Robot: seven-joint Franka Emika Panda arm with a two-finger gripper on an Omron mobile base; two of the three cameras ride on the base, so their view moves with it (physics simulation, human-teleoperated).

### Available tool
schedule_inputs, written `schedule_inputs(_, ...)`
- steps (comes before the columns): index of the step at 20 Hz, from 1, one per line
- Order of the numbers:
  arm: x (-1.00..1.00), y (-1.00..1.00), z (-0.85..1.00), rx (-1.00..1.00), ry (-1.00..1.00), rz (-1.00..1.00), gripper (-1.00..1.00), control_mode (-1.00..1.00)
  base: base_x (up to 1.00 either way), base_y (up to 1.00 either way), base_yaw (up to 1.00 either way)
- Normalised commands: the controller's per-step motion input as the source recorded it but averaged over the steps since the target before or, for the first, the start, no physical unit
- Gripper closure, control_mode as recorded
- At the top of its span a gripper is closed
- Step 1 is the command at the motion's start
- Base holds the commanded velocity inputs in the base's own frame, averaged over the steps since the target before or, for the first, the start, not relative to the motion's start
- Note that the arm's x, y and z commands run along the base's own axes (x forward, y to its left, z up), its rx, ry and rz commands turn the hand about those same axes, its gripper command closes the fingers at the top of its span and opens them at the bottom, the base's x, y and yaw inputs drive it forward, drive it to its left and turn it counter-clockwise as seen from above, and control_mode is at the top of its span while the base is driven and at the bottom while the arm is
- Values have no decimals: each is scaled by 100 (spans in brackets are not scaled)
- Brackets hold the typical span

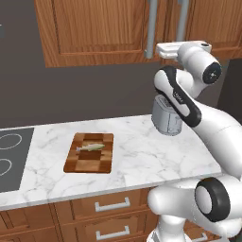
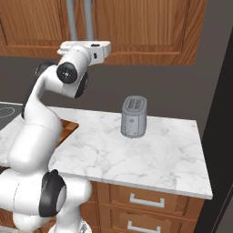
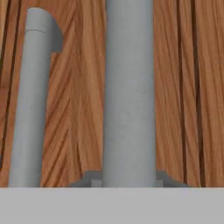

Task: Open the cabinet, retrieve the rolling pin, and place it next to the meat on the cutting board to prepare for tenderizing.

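The tool's state could not be told; it was raised at a grey metal bar handle (image 3: 129,96) of the brown wooden wall cabinet (image 1: 99,28). The small pale fish-shaped meat (image 1: 90,147) was seen on the checkered wooden cutting board (image 1: 90,163) on the marble bench (image 1: 142,156).

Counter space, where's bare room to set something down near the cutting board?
Bare marble lies between the cutting board and the toaster, and right of the toaster to the counter end. The board's left has a strip of bare marble before the stovetop.
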Motion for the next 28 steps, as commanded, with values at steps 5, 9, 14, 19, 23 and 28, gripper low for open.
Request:
schedule_inputs(5,-76,-38,0,0,-6,-5,100,-100,0,0,0)
schedule_inputs(9,-30,-54,0,-2,3,0,100,-100,0,0,0)
schedule_inputs(14,-32,-50,0,-2,7,1,100,-100,0,0,0)
schedule_inputs(19,-44,-63,0,0,5,1,100,-100,0,0,0)
schedule_inputs(23,-56,-56,0,0,3,0,100,-100,0,0,0)
schedule_inputs(28,-53,-78,0,0,0,0,100,-100,0,0,0)
